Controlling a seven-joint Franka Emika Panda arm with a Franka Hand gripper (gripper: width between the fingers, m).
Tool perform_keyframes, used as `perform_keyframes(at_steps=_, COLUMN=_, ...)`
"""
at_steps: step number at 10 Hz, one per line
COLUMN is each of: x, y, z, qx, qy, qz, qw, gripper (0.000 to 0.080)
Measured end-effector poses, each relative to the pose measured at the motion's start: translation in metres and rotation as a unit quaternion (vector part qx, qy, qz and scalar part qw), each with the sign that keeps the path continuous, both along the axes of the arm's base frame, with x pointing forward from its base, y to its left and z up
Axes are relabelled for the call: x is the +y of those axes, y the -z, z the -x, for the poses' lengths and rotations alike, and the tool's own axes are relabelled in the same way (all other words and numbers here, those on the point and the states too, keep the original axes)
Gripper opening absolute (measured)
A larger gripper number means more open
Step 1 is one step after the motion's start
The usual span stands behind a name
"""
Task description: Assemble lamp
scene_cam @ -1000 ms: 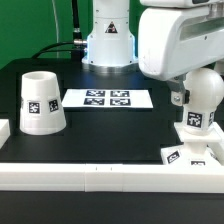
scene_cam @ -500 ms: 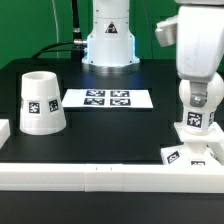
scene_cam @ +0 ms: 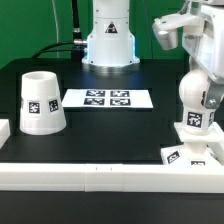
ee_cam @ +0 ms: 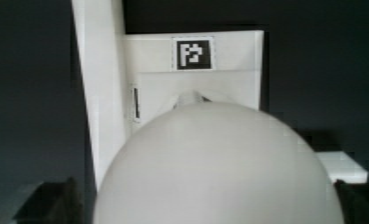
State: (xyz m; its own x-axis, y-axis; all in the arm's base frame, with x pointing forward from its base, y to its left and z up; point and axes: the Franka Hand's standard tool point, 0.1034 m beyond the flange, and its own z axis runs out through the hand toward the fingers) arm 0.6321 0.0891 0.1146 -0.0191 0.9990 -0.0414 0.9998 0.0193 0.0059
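Note:
The bulb (scene_cam: 196,122) stands upright on the low square base (scene_cam: 190,152) at the exterior view's right, by the front rail. My gripper (scene_cam: 199,96) comes down from the arm above and is open around the bulb's round head. In the wrist view the head (ee_cam: 207,150) fills the space between my dark fingers (ee_cam: 60,198), which are open on both its sides, with the base (ee_cam: 225,75) and its marker below. The tapered shade (scene_cam: 40,102) stands mouth-up, alone, at the exterior view's left.
The marker board (scene_cam: 107,98) lies flat at the middle back. A long white rail (scene_cam: 100,175) runs along the front edge, also in the wrist view (ee_cam: 101,90). The robot's pedestal (scene_cam: 108,40) stands at the back.
The arm's wrist has turned about the bulb's head over the last second and now blocks less of the exterior view. The bulb, base and shade stay in place.

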Motion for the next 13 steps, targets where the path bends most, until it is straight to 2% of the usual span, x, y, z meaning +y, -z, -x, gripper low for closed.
perform_keyframes(at_steps=2, x=-0.0030, y=0.0002, z=0.0000, qx=0.002, qy=-0.035, qz=0.004, qw=0.999, gripper=0.0698)
perform_keyframes(at_steps=3, x=-0.0032, y=0.0001, z=-0.0001, qx=0.002, qy=-0.030, qz=0.004, qw=1.000, gripper=0.0599)
perform_keyframes(at_steps=4, x=-0.0035, y=0.0002, z=-0.0001, qx=0.002, qy=-0.029, qz=0.004, qw=1.000, gripper=0.0576)
perform_keyframes(at_steps=8, x=-0.0040, y=0.0002, z=-0.0001, qx=0.001, qy=-0.010, qz=0.004, qw=1.000, gripper=0.0576)
perform_keyframes(at_steps=11, x=-0.0040, y=0.0004, z=0.0015, qx=-0.001, qy=0.137, qz=0.001, qw=0.991, gripper=0.0576)
perform_keyframes(at_steps=13, x=-0.0030, y=0.0003, z=0.0020, qx=-0.002, qy=0.257, qz=-0.006, qw=0.966, gripper=0.0577)
